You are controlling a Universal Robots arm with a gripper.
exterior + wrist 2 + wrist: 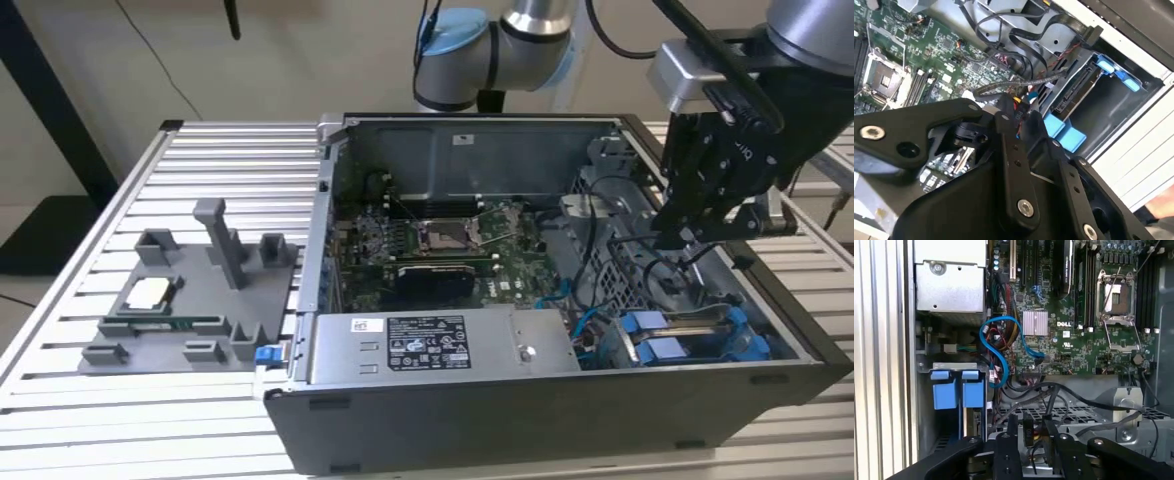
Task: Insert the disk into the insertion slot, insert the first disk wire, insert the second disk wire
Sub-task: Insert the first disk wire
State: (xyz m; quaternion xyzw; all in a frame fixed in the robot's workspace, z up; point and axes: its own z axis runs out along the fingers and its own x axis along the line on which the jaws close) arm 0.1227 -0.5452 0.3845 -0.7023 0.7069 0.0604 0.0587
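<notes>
gripper: (683,238) hangs just over the drive cage (1084,412), jaws closing on a black disk wire plug (1028,431). Red and yellow leads trail off it.
why that grip: holding the plug by its body leaves the mating end free for the disk, I'd guess.
disk: (1076,95) sits inside the drive cage, seated in the insertion slot (1109,102). Its connector edge faces out of the cage toward the gripper, so a plug can reach it.
blue carrier: (944,392) tabs sit at the cage mouth, with a second blue tab just beside.
task state: disk step looks done. I see no plug on the disk's connector edge, so I judge this is the first wire.
blue data cable: (999,350) loops beside the cage off the motherboard (1074,340). Can't tell where its free end is.
black cables: (1094,402) draped over the perforated metal panel beside the cage, near the fingers. Snag risk.
power supply: (441,345) next to the cage, on the exterior view's left of it.
</notes>
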